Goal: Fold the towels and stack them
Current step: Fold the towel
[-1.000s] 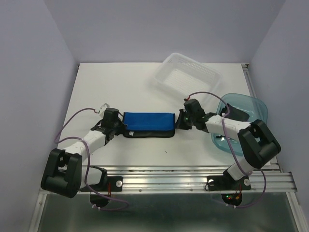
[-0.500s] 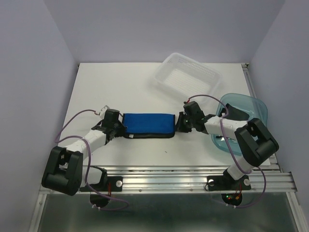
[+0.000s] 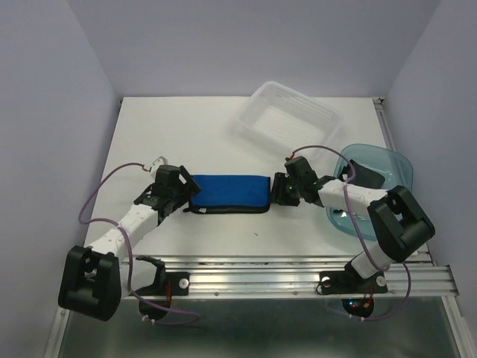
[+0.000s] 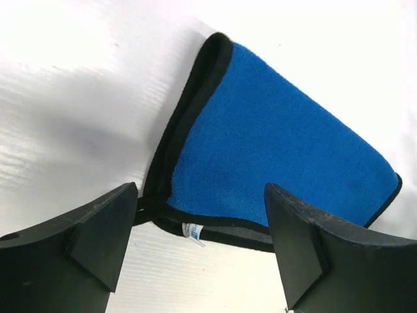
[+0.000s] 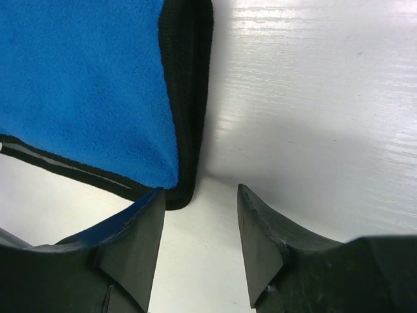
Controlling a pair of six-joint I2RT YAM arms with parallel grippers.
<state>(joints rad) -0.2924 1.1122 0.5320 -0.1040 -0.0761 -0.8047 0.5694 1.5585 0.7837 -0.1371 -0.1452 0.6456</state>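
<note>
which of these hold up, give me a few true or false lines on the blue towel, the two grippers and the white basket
The blue towel lies folded on the table between the two grippers. True.
The left gripper is clamped on the towel. False: its jaws stand open and the towel lies free.
The right gripper has its jaws apart. True.
The towel sits inside the white basket. False: it lies on the table, nearer than the basket.

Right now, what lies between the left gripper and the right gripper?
The folded blue towel lies flat on the table, spanning the stretch from the left gripper to the right gripper; nothing else. The top external view shows it.
</note>
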